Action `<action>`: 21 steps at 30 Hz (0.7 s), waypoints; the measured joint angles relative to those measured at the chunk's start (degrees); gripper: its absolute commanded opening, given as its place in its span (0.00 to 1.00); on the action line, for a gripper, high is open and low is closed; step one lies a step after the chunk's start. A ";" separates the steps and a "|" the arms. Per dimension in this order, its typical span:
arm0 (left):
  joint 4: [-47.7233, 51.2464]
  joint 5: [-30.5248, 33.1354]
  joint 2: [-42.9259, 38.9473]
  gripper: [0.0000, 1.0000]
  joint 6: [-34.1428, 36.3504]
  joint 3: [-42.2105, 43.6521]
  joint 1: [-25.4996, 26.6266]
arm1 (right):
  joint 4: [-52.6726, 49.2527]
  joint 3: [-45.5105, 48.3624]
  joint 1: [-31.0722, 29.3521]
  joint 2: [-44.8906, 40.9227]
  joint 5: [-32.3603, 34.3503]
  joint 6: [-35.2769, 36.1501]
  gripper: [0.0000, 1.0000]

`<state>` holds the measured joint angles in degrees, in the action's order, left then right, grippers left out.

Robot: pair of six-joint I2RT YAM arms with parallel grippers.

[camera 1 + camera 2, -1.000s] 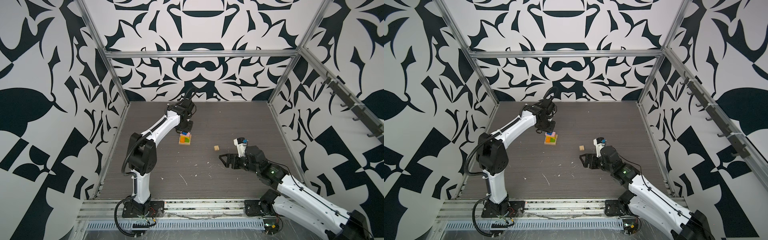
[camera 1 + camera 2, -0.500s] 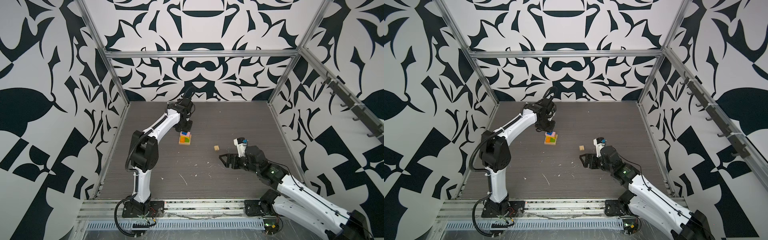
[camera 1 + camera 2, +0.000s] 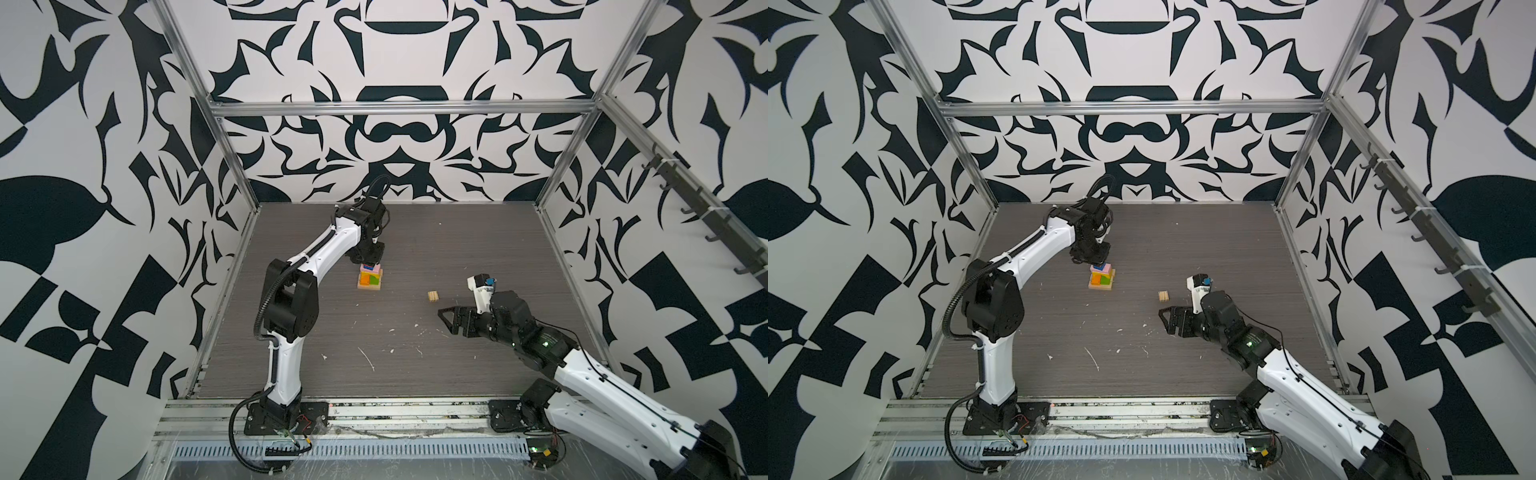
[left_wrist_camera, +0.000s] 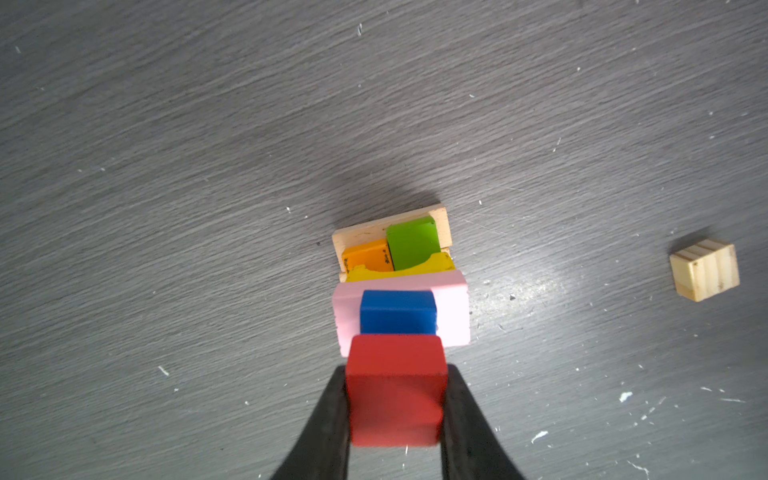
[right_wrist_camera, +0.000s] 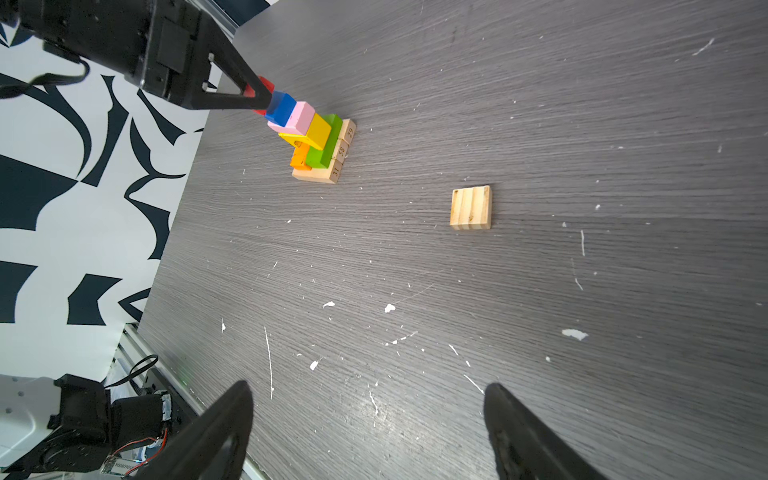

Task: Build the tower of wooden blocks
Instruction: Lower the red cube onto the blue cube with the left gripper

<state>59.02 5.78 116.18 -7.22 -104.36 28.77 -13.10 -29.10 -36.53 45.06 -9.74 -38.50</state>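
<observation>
Left claw (image 4: 397, 372) clamped on red block (image 4: 395, 403) above blue block (image 4: 397, 311) atop tower (image 5: 320, 141); right claw (image 5: 368, 388) apart, empty; tan cube (image 5: 471, 207) unplaced on desk (image 5: 540, 332).

The left arm (image 3: 328, 245) and right arm (image 3: 602, 386) have white shells and black joints. The left claw (image 4: 397, 372) and right claw (image 5: 369, 388) are matte black and tapered. A ribbed black cable (image 3: 263, 299) loops well behind the left claw. Behind the right claw sits a green light (image 3: 544, 343), perhaps an indicator.
</observation>
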 measured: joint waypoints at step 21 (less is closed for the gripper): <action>0.20 -0.72 2.10 0.27 -0.02 -1.64 -0.20 | 0.00 0.00 0.00 0.00 0.00 0.13 0.91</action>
<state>59.22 5.06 118.28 -7.25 -106.00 28.58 -13.10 -29.10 -36.53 45.06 -9.74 -38.37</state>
